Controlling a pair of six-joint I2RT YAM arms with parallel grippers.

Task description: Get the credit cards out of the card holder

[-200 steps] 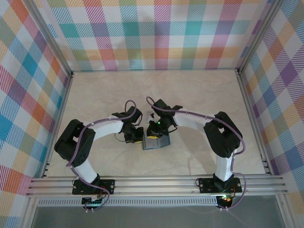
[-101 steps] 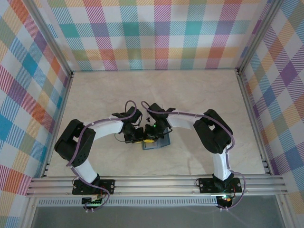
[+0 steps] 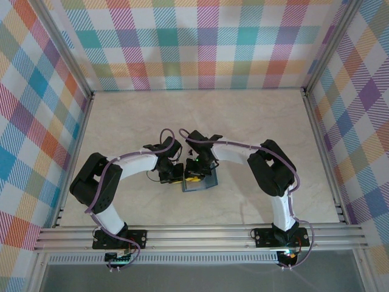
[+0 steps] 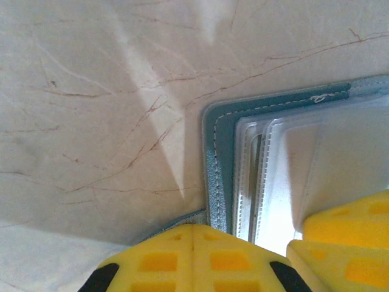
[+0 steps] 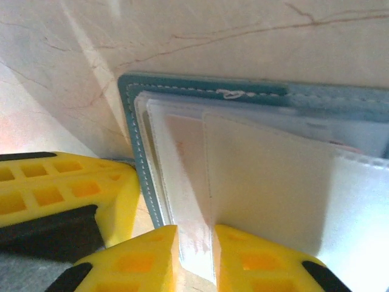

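Observation:
The teal card holder (image 3: 202,182) lies open on the table between both arms. Its stitched edge (image 4: 216,159) and clear inner pockets (image 5: 182,164) are close up in both wrist views. Pale credit cards (image 5: 267,176) sit inside the pockets, and I cannot tell them apart. My left gripper (image 4: 193,255) is shut with the holder's thin edge between its yellow fingers, its tips at the holder's left corner (image 3: 176,175). My right gripper (image 5: 194,258) stands over the holder (image 3: 196,172), its jaws a narrow gap apart astride a clear pocket leaf.
The marble-pattern tabletop (image 3: 200,121) has free room behind and to both sides of the holder. Aluminium rails (image 3: 200,234) run along the near edge, and checked walls close off the other three sides. The two grippers' fingers nearly touch over the holder.
The right arm has dipped lower over the holder and its jaws have parted slightly. The left gripper has stayed shut in place.

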